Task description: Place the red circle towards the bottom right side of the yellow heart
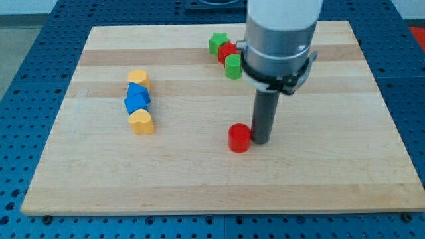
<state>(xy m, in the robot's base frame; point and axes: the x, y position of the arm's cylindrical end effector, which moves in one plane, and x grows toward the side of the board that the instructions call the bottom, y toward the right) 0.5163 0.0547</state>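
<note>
Red circle (240,138) touches tip (260,142) on its left; no pincer fitted. Next: push left toward yellow heart (141,122).

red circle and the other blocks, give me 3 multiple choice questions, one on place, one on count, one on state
1. Where is my tip relative to the red circle?
A. at its right side
B. far left of it
C. above the board's top edge

2. How many green blocks show?
A. one
B. two
C. four

3. Has the red circle reached the yellow heart?
A. touching it
B. on top of it
C. well apart, to its right

Answers: 1 A, the rod ends beside it. 2 B, green blocks and flank a red block. 3 C, bare board between them.
</note>
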